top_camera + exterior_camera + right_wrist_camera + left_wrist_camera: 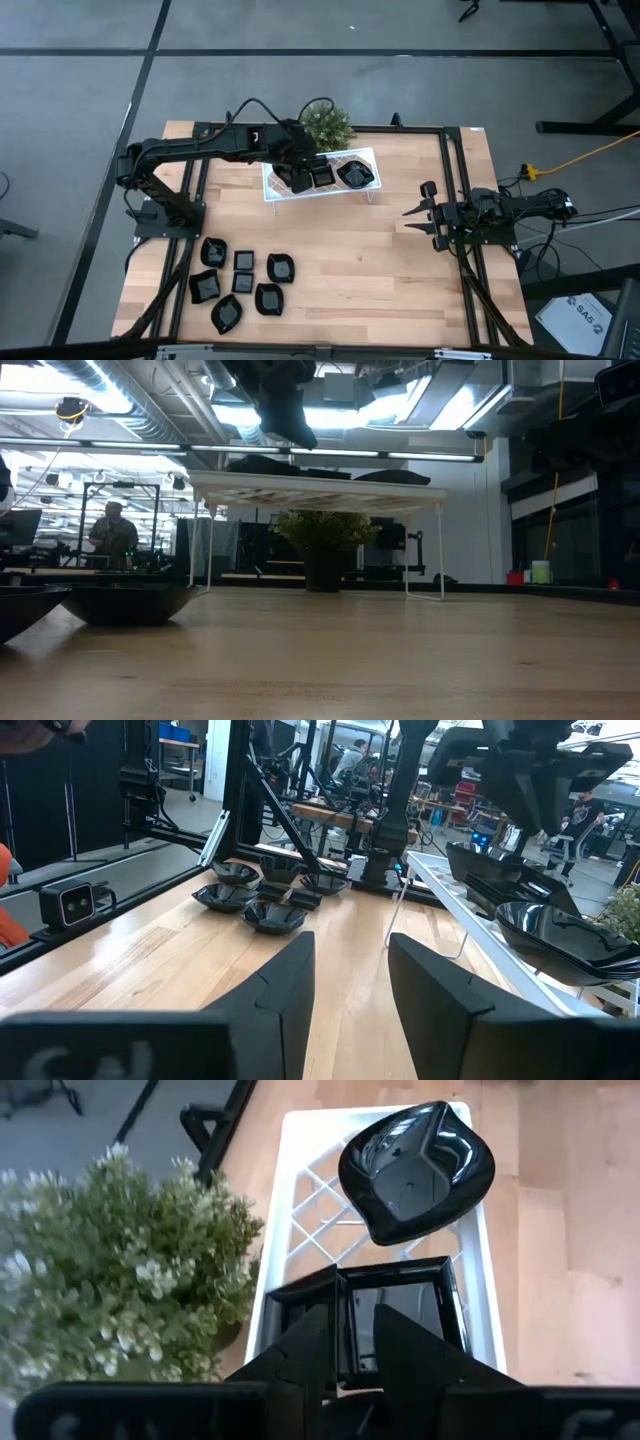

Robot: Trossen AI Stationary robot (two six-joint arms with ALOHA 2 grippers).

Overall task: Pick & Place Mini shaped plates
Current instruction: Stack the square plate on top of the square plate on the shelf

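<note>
Mini shaped plates (243,279) sit in two groups. Three glossy black ones are on the white rack (275,190) at the far middle of the table: a leaf-like plate (417,1170) at the rack's right end, a square plate (398,1316) in the middle, and a third under the left gripper (346,1342) toward the rack's left end, mostly hidden by the arm. Seven more lie in a loose cluster on the near-left part of the table, close together.

Judgement: roughly a third of the visible plates are placed; the near-left cluster remains to be moved.

Left gripper hangs over the rack. Jaws stand a little apart, with the edge of the square plate showing in the gap; whether they grip it or have let go, cannot tell. Right gripper (414,213) waits at the right side of the table, jaws apart and holding nothing, pointed toward the middle.

Surface: light wooden table (360,270) with plank seams, framed by dark rails. A small green bushy plant (326,125) stands at the far edge, just beyond the rack. The rack stands on thin white legs.

Room: grey floor with dark lines, a yellow cable (590,155) at right, workbenches and ceiling lights beyond, and a person (113,532) far off at left.
</note>
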